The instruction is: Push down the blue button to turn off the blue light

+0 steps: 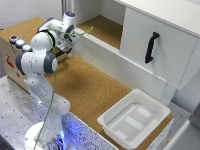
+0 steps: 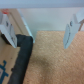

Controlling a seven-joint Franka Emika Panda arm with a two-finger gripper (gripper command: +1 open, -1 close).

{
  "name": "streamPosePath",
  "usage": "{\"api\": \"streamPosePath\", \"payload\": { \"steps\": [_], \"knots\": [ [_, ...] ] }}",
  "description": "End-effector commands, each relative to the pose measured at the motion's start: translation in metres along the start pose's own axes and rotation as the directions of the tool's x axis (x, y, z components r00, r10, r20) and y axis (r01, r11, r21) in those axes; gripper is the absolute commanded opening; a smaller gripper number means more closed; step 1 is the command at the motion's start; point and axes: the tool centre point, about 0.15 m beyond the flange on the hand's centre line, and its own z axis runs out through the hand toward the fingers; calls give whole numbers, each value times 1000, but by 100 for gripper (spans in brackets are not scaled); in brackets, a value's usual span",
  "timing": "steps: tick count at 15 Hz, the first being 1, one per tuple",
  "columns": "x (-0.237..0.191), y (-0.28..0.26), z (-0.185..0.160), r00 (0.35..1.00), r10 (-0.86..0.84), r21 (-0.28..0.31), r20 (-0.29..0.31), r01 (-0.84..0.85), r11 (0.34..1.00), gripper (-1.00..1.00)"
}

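The gripper (image 2: pixel 40 27) stands with its fingers (image 2: pixel 71 29) wide apart, nothing between them, above cork board (image 2: pixel 55 60) and a dark rounded edge. The blue button (image 1: pixel 20 43) sits on top of a cardboard box (image 1: pixel 10 62) at the exterior view's left, between a red-capped button (image 1: pixel 13 38) and a third cap. Well apart, a white tray (image 1: pixel 131 119) lies below a white cabinet (image 1: pixel 160 42) with a black handle (image 1: pixel 151 47).

The blue button (image 1: pixel 20 43) sits mid-row on the box top.
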Motion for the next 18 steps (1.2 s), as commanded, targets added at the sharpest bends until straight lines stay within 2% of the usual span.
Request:
{"api": "streamPosePath", "payload": {
  "steps": [1, 2, 4, 8, 10, 13, 14, 18],
  "knots": [
    [-19, -38, -61, 960, -269, -53, 74, 273, 961, 100],
    [-24, -44, -65, 948, -309, -62, 79, 314, 947, 100],
    [-43, -66, -79, 892, -443, -41, 92, 448, 893, 100],
    [-97, -116, -84, 728, -672, 52, 135, 672, 739, 100],
    [-121, -144, -90, 661, -739, 65, 129, 738, 672, 100],
    [-148, -181, -102, 608, -784, 47, 125, 786, 617, 100],
    [-154, -194, -105, 606, -787, 43, 114, 789, 613, 100],
    [-155, -247, -93, 605, -785, 23, 134, 790, 613, 100]
  ]
}}
